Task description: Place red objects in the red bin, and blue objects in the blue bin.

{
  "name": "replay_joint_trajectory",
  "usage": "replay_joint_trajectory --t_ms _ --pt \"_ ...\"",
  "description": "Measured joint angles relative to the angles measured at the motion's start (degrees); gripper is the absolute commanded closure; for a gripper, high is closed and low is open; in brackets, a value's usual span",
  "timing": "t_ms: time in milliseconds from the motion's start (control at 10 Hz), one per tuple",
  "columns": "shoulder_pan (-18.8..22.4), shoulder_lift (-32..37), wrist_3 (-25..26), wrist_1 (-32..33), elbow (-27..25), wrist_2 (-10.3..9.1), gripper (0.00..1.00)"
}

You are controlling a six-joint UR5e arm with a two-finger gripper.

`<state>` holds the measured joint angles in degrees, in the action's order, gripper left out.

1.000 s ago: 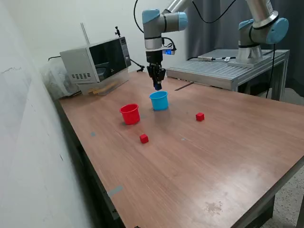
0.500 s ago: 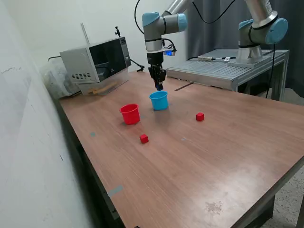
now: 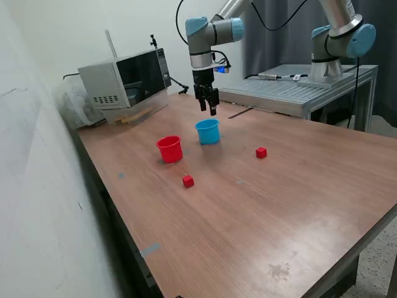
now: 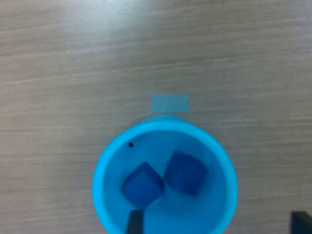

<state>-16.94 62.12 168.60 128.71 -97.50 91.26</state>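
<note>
your two-finger gripper hangs apart and empty above the small light-blue plastic cup, since both dark-blue cubes lie inside; two small red cubes (outside the red cup) await you.

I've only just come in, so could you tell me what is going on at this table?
A robot arm is sorting small cubes into cups by colour. Its gripper hangs open and empty above the blue cup, which holds two blue cubes side by side. The red cup stands beside it; from here its inside cannot be seen. Two red cubes lie loose on the table, not yet picked up.
</note>
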Motion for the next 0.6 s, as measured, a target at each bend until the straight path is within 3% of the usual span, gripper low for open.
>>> replay_joint_trajectory --t_ms 300,600 --pt "2.3 5.6 0.5 -0.2 -2.8 -0.26 0.00" --pt "11.0 15.6 7.9 -3.6 -5.9 -0.37 0.00"
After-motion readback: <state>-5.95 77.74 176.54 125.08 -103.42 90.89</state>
